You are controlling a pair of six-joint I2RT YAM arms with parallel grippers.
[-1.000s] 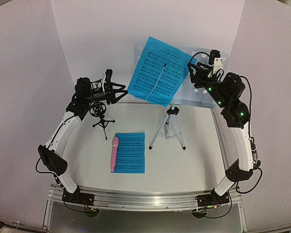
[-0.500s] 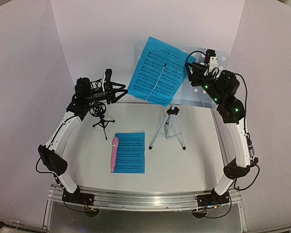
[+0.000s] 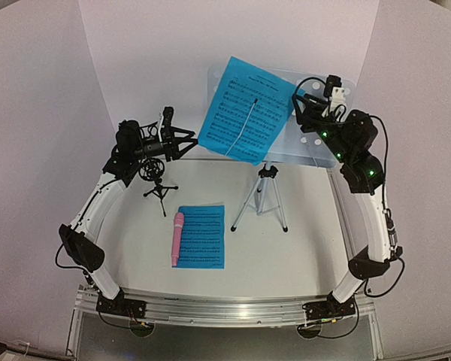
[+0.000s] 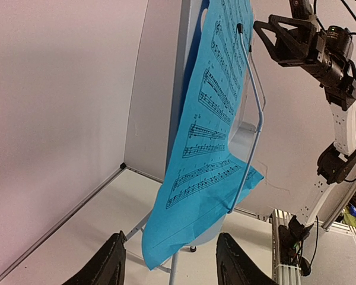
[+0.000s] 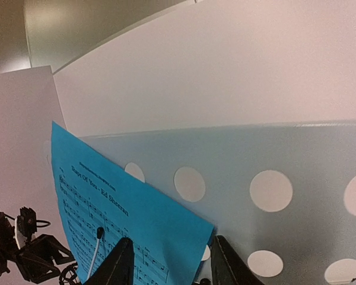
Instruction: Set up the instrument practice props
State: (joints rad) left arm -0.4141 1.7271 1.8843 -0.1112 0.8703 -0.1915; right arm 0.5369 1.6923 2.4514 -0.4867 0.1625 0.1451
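Almost no change over the last second. At the right gripper (image 5: 175, 261): a small drift left along the music stand (image 3: 289, 148), then back to about the same spot. No shift in the sheet on the stand (image 3: 244, 113): tilted, pinned under the wire retainer (image 4: 255, 107), lower corner past the desk's bottom ledge. No motion at the left gripper (image 4: 172, 264). Reads as fine positioning at the sheet's right corner, not a finished step. Straightening probably still to do.

Right gripper: medium gap, fingers on either side of the sheet's right corner, close against the perforated desk. No clamp on the paper visible. Cannot tell about contact with it.

Left gripper: medium gap too, nothing between the fingers. Hovers off the stand's left side, facing the sheet's edge.

Other props:
- Second sheet (image 3: 203, 235): flat on the table (image 3: 301, 248), near and left of the silver tripod (image 3: 263, 197).
- Pink microphone (image 3: 177, 238): lying along that sheet's left edge, touching it.
- Black mic holder (image 3: 158, 180): upright, well apart from the stand, no mic in it.

Net: stand up with one sheet on; mic and second sheet pending.
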